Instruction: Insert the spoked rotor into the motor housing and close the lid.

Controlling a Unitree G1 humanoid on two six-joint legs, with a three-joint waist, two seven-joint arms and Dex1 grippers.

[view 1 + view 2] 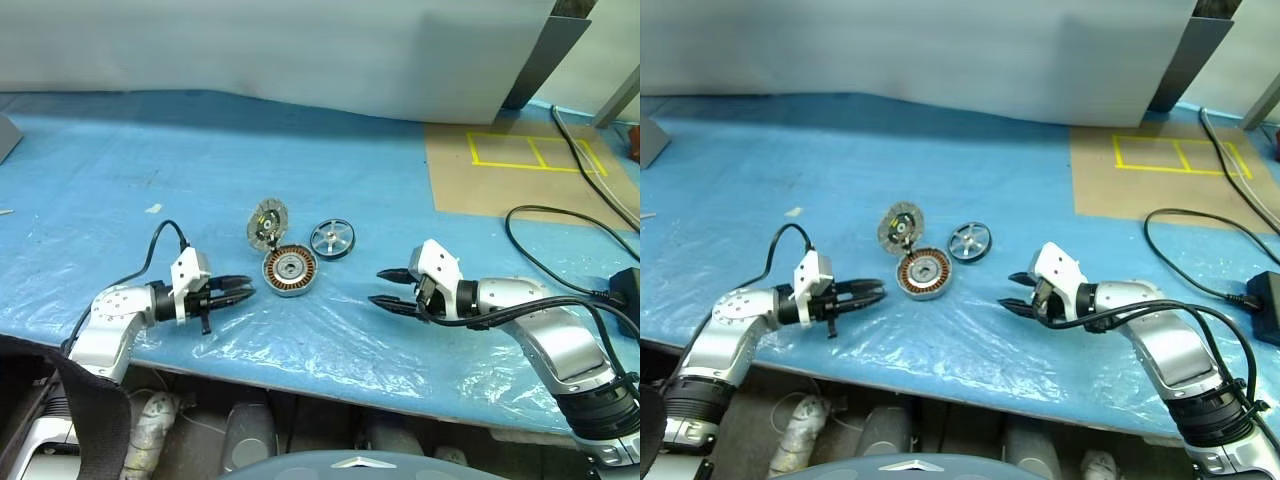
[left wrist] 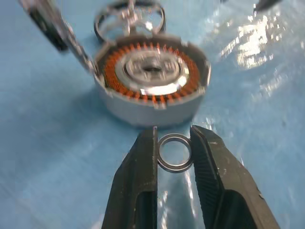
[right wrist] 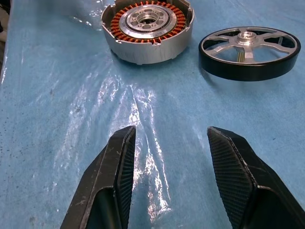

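Lid and spoked wheel right by motor housing (image 1: 290, 271).

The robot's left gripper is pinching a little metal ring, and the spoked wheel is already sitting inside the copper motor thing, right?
Not quite. The left gripper does pinch the ring, but the wheel lies on the table beside the housing, not inside it. The right wrist view shows them apart.

Motor housing (image 1: 290, 271) open side up, copper windings showing; lid (image 1: 267, 222) tilted against its far-left rim; spoked rotor (image 1: 332, 239) flat, just beside housing.
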